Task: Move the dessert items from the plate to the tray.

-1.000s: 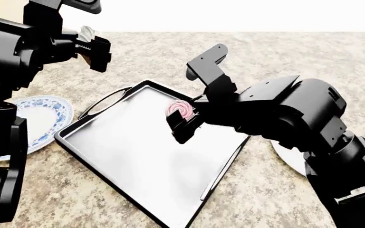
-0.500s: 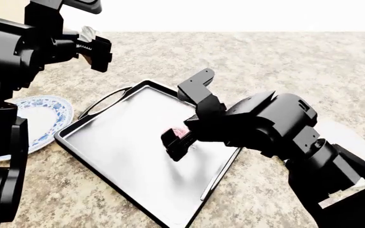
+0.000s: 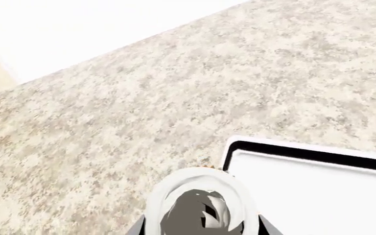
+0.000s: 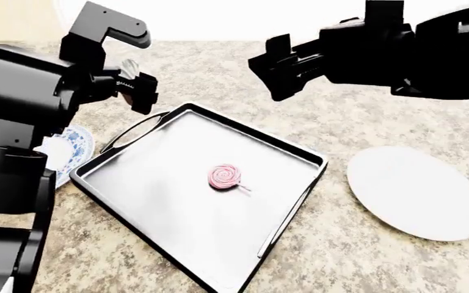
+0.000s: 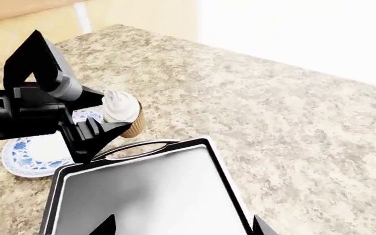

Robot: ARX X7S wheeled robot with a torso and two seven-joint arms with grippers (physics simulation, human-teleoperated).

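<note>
Left gripper [image 4: 137, 85] is clenched on the cupcake [image 4: 129, 68], held aloft beyond the tray's [image 4: 169, 122] 11 o'clock corner; the right gripper [image 4: 279, 67] is raised, released and empty.
Head view: the lollipop [image 4: 225, 177] is seen lying flat at the tray's centre, a white plate [image 4: 418, 192] at 3 o'clock on the worktop [image 4: 365, 256]. Left wrist view: white frosting [image 3: 201, 208] is seen from above beside the tray corner [image 3: 240, 147]. Right wrist view: the cupcake [image 5: 124, 111] is gripped above a blue-patterned plate [image 5: 25, 159].

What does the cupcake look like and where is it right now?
The cupcake is small, with a tan ridged wrapper and white swirled frosting on top. The left gripper holds it up in the air, tipped a bit sideways. It hangs over the speckled counter, near the handle end of the tray, not yet on it.
</note>
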